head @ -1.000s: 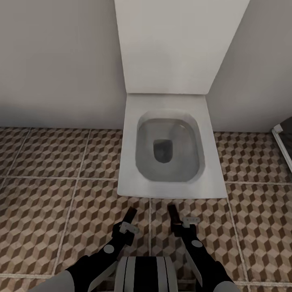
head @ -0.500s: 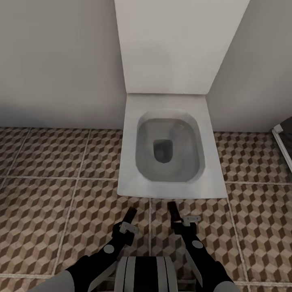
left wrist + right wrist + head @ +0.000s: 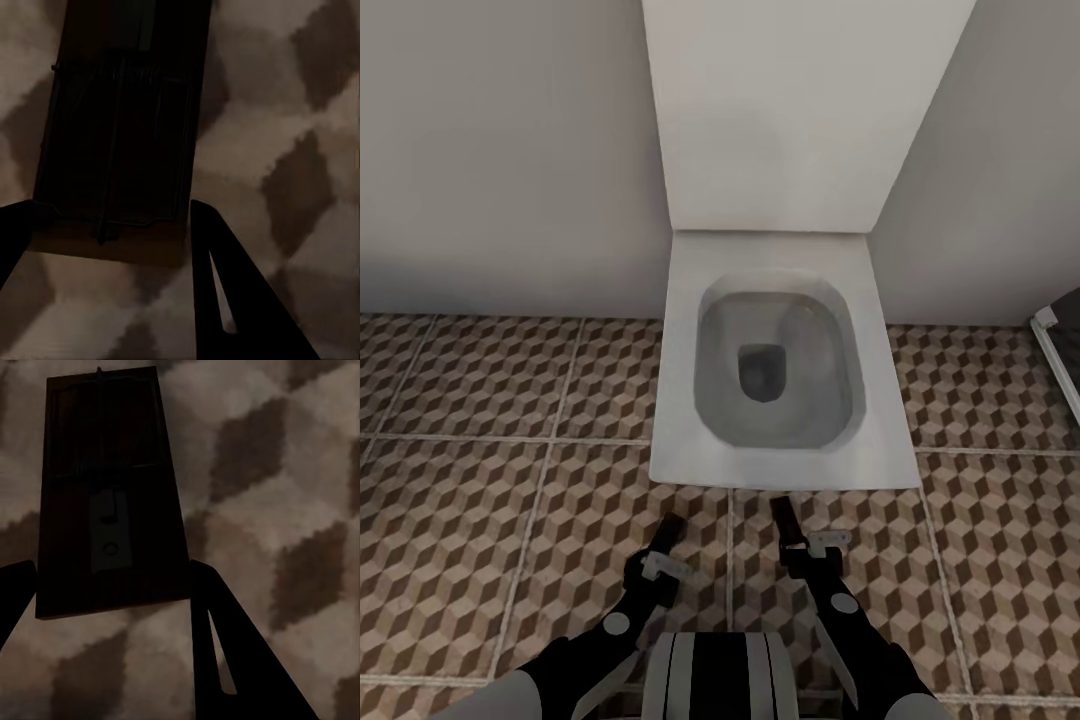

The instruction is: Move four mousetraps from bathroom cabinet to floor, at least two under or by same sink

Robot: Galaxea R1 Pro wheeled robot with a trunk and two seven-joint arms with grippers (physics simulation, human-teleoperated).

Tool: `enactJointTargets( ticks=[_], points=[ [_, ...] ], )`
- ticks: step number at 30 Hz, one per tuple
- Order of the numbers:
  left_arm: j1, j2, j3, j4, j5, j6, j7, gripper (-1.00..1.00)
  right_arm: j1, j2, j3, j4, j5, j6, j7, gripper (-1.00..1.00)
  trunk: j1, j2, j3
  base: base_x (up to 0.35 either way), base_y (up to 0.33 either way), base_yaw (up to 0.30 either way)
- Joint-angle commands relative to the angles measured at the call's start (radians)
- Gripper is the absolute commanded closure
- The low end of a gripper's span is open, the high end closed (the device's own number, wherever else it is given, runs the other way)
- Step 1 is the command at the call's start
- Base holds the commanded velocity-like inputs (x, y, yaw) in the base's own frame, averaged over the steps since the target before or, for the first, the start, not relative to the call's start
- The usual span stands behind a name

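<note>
Two mousetraps show, both low over the cube-patterned bathroom floor (image 3: 480,500) just in front of the toilet. My left gripper (image 3: 663,547) is shut on the near end of one mousetrap (image 3: 668,530), a dark board with a wire spring in the left wrist view (image 3: 120,135), between the fingers (image 3: 225,285). My right gripper (image 3: 797,550) holds the other mousetrap (image 3: 788,528) the same way; the right wrist view shows this board (image 3: 112,487) and a finger (image 3: 225,645) on each side of it. The cabinet, the sink and the other mousetraps are out of view.
A square white toilet (image 3: 775,360) with its lid up stands straight ahead against grey walls. A dark frame with a white edge (image 3: 1060,350) cuts in at the far right. Patterned tiles spread to the left and right of the toilet.
My left gripper has drawn back and a little to the left, and its mousetrap has shifted with it. The right arm and the camera have not moved.
</note>
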Motion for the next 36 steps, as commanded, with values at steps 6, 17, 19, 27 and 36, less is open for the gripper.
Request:
enactJointTargets(
  ticks=[6, 17, 19, 27, 36],
  points=[
    [-0.002, -0.026, -0.006, 0.061, -0.055, -0.018, 0.008, 1.0, 0.0, 0.0, 0.003, 0.003, 0.004, -0.001, -0.009, 1.0, 0.0, 0.0, 0.0, 0.0, 0.0, 0.0],
    [-0.002, -0.079, -0.003, 0.163, -0.105, -0.019, 0.008, 1.0, 0.0, 0.0, 0.003, 0.01, 0.005, -0.001, -0.008, 1.0, 0.0, 0.0, 0.0, 0.0, 0.0, 0.0],
    [-0.002, -0.082, -0.002, 0.168, -0.105, -0.019, 0.008, 1.0, 0.0, 0.0, 0.003, 0.01, 0.005, -0.002, -0.008, 1.0, 0.0, 0.0, 0.0, 0.0, 0.0, 0.0],
    [-0.002, -0.09, -0.002, 0.174, -0.105, -0.019, 0.008, 1.0, 0.0, 0.0, 0.004, 0.011, 0.006, -0.001, -0.008, 1.0, 0.0, 0.0, 0.0, 0.0, 0.0, 0.0],
    [-0.002, -0.093, -0.001, 0.173, -0.106, -0.019, 0.008, 1.0, 0.0, 0.0, 0.003, 0.011, 0.006, -0.002, -0.008, 1.0, 0.0, 0.0, 0.0, 0.0, 0.0, 0.0]
  ],
)
